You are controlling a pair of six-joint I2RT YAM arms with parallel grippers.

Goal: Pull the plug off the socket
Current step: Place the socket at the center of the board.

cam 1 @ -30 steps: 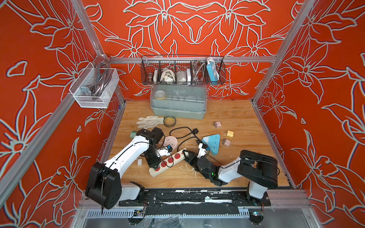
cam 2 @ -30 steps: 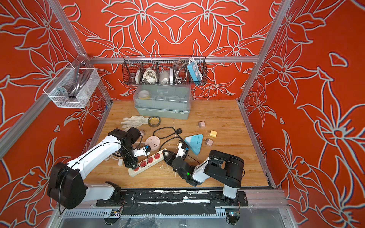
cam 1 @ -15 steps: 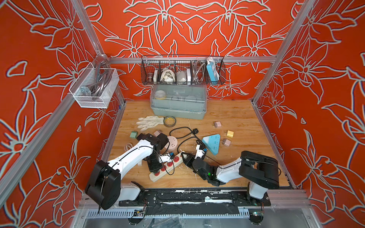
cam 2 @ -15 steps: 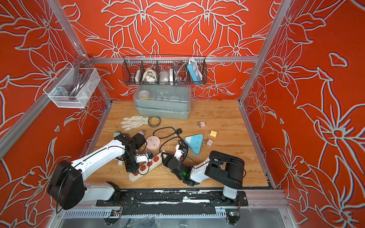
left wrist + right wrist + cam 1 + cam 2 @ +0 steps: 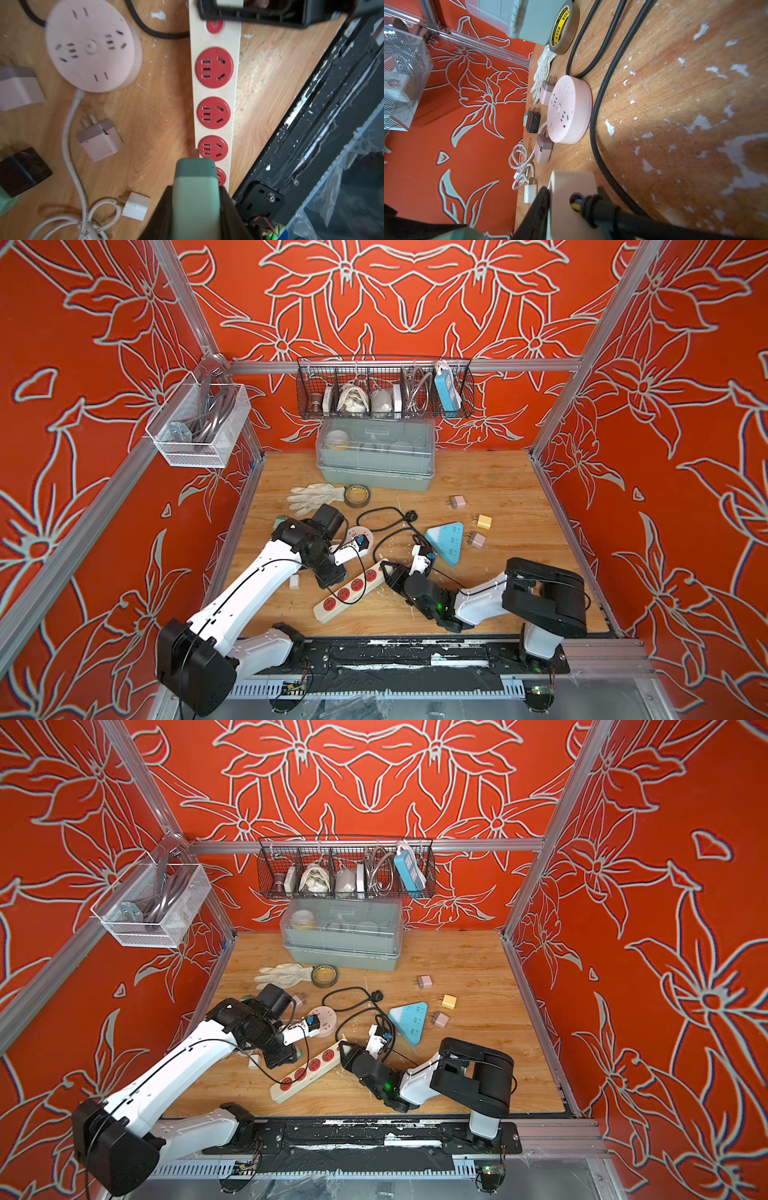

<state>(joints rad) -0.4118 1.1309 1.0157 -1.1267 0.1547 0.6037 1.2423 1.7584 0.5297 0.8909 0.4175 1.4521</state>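
1. Left gripper (image 5: 195,192) pinches the green plug (image 5: 195,172) just above the power strip (image 5: 214,91). One prong shows free of the sockets. The plug hides part of the strip's last red outlet.
2. Right gripper (image 5: 571,200) clamps the strip's cable end; its fingers run out of frame.
3. Farther: pink round socket (image 5: 569,110), then tape roll (image 5: 564,27), partly cut off.

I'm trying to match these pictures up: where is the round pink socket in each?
In a top view: round pink socket, left of centre, just behind the white power strip.
In a top view: the same spot.
Left wrist: in full view, beside the strip.
Right wrist: beyond the strip's end, beside the black cable.
Shared landmark: the strip, in all four.
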